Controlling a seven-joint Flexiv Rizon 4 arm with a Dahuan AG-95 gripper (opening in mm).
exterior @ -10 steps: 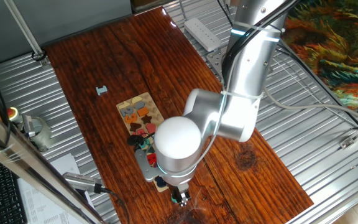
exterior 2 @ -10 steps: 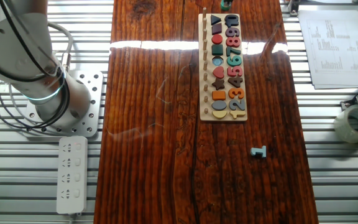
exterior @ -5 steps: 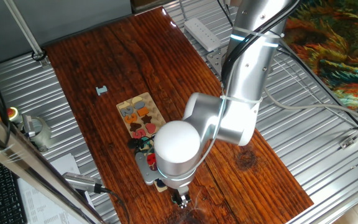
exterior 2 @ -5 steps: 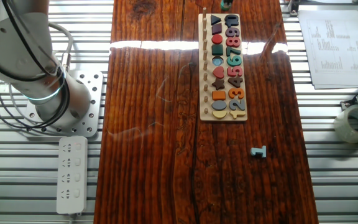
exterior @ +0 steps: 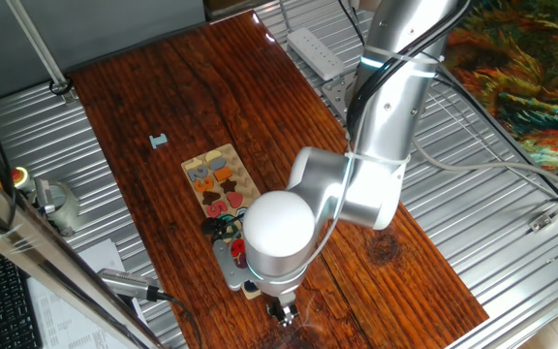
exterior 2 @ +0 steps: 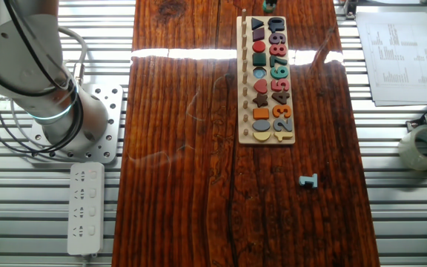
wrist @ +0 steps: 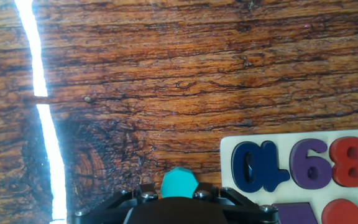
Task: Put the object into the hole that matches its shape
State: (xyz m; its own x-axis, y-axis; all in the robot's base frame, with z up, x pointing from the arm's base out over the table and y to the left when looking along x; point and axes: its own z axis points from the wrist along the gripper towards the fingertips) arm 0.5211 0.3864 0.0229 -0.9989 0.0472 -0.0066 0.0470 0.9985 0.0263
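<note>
In the hand view my gripper (wrist: 179, 194) is shut on the small teal-green disc (wrist: 179, 182), which sticks out between the two fingers above bare wood, just left of the board's end. The long light-wood puzzle board (wrist: 227, 151) shows its dark blue 0, purple 9 and red 8 at lower right. In the other fixed view the whole board (exterior 2: 241, 81) lies lengthwise, with a pale round recess (exterior 2: 262, 136) near its middle, away from the gripper (exterior 2: 270, 4) at the top edge. In one fixed view the gripper (exterior: 281, 312) hangs low near the table's front edge.
A small grey-blue angular piece (exterior 2: 308, 180) lies on the wood beyond the board's near end. A power strip (exterior 2: 86, 209), the arm's base (exterior 2: 65, 111), a tape roll (exterior 2: 423, 146) and papers (exterior 2: 397, 55) sit on the metal surround. The arm hides part of the board (exterior: 211, 174).
The arm's wrist has shifted slightly; the gripper stays at the board's far end with the disc in it. Nothing on the table has moved.
</note>
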